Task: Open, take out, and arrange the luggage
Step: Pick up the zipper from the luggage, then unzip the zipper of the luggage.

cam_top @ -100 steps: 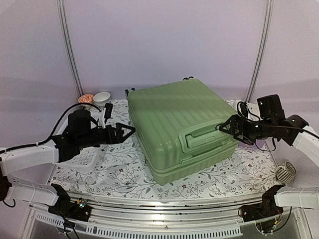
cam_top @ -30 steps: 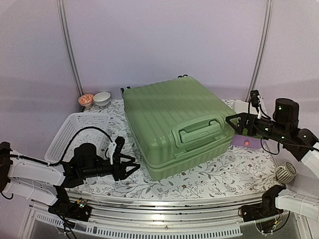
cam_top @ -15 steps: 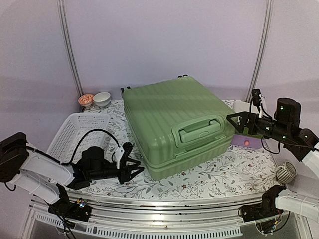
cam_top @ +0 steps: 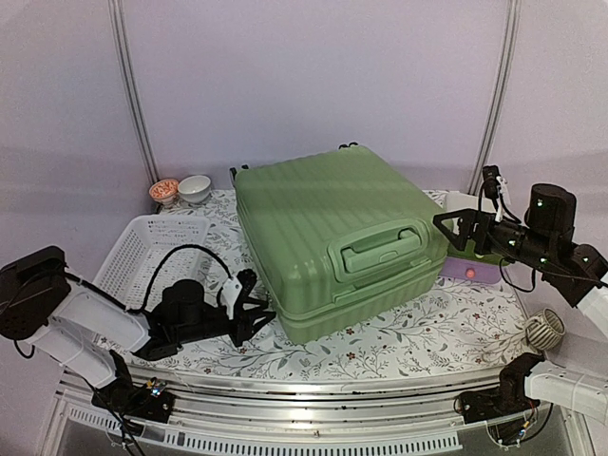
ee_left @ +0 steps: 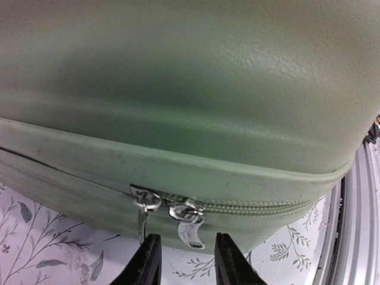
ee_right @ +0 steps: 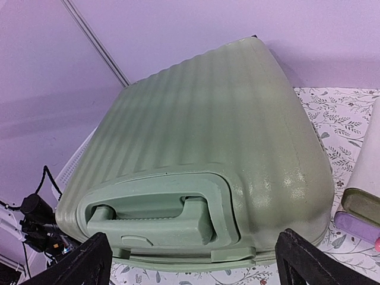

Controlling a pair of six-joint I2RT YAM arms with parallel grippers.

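The luggage is a big light-green ribbed hard-shell case that lies flat and zipped on the flowered cloth, its handle facing the front right. My left gripper is low at its front-left corner. In the left wrist view the luggage fills the frame. Two silver zipper pulls hang side by side from its seam. The left gripper stands open just below, its fingers either side of the right pull without touching it. My right gripper is wide open, hovering off the handle side of the luggage.
A white perforated basket lies left of the case, and two small bowls stand behind it. A white, green and purple box sits under the right gripper. A round ribbed object lies at the front right. The metal rail runs along the near edge.
My left gripper has moved down and right to the case's front-left corner, and its fingers have drawn closer together. The right gripper and the case have barely moved in the last second.
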